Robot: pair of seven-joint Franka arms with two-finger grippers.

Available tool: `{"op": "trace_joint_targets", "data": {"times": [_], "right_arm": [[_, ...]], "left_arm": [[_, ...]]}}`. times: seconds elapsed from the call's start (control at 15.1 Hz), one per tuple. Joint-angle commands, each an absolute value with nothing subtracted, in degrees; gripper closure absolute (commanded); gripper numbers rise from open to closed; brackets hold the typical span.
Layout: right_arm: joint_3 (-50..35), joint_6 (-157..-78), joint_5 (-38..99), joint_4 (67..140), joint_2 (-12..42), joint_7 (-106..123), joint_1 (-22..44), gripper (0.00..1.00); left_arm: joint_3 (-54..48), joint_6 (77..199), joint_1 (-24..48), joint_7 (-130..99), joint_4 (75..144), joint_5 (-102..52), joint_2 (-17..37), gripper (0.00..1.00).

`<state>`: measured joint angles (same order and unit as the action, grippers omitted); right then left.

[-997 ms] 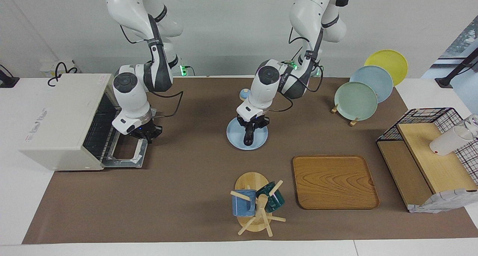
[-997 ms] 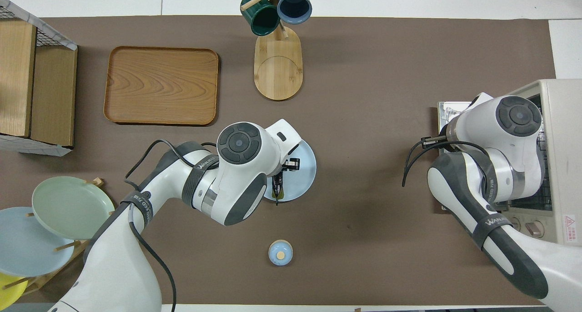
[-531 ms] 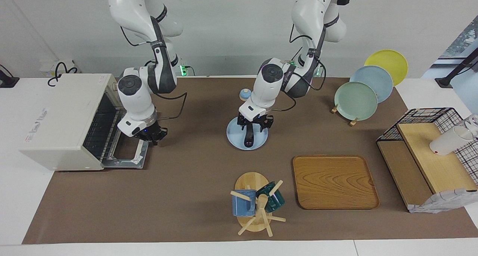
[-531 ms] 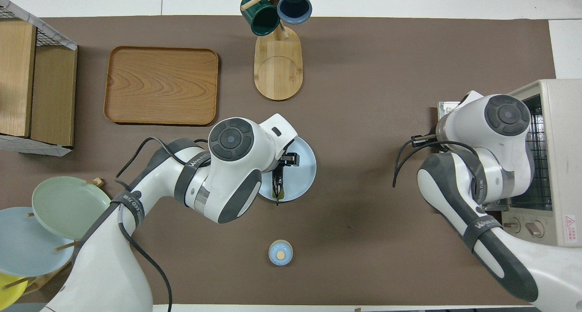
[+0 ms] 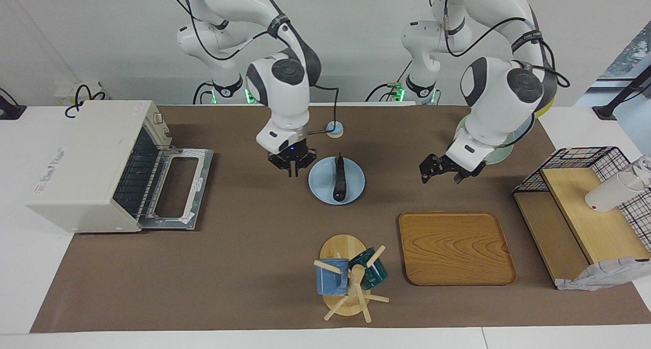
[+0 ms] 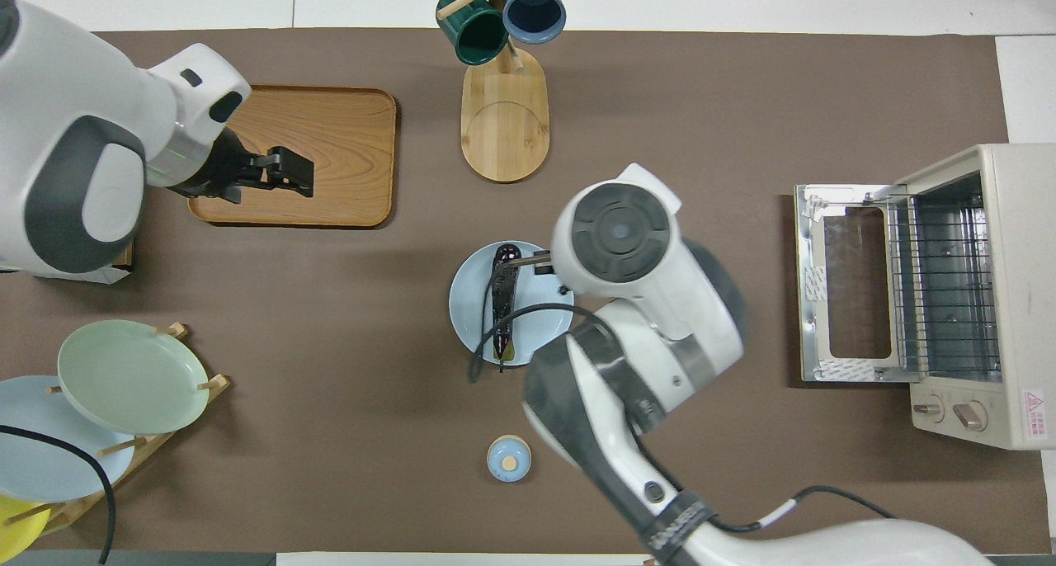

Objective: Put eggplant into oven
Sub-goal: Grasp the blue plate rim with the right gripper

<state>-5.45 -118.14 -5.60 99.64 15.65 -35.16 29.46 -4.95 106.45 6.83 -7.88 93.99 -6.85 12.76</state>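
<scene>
Purple-black eggplant (image 5: 339, 182) lies on a blue plate (image 5: 356, 186) at centre frame. Oven (image 5: 86, 166) at left stands open, ready. Right gripper (image 5: 291, 169) hangs slightly open and empty just beside the plate; left gripper (image 5: 441, 170) waits released.

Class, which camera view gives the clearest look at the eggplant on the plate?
The facing view: the eggplant lies wholly uncovered on the blue plate. In the overhead view a black cable crosses it and the right gripper crowds its end.
</scene>
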Motion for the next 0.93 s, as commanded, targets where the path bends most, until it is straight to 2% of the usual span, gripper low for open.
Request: {"op": "trace_joint_targets", "data": {"times": [0.0, 0.2, 0.33, 0.47, 0.66, 0.73, 0.86], "right_arm": [[-5.19, -114.69, -5.71, 83.97, 27.48, -44.62, 35.75, 0.91], [-5.19, -121.52, -5.80, 79.20, 34.34, -45.44, 38.49, 0.91], [-5.01, -122.78, -7.02, 74.64, 38.65, -45.44, 40.59, 0.88], [-5.27, -123.39, -13.68, 74.88, 39.37, -45.53, 42.00, 0.78], [-5.27, -124.63, -14.50, 76.90, 39.11, -45.53, 42.36, 0.66], [-5.27, -124.89, -14.50, 77.77, 39.02, -45.53, 42.54, 0.64], [-5.27, -125.16, -14.76, 79.88, 38.85, -45.53, 42.45, 0.65]], "left_arm": [[-5.36, 100.74, 5.37, -7.47, 89.66, -4.75, 12.92, 0.00], [-5.45, 97.13, 3.17, -7.38, 88.77, -3.00, 9.25, 0.00], [-5.45, 94.76, 2.99, -7.38, 89.29, -1.77, 6.95, 0.00], [-5.45, 93.78, 3.08, -7.38, 91.74, -1.05, 4.06, 0.00], [-5.54, 93.78, 3.08, -7.21, 96.57, -1.05, 0.54, 0.00], [-5.54, 94.56, 3.08, -7.29, 99.29, -1.05, -1.13, 0.00], [-5.54, 95.01, 3.69, -7.29, 99.85, -1.05, -1.67, 0.00]]}}
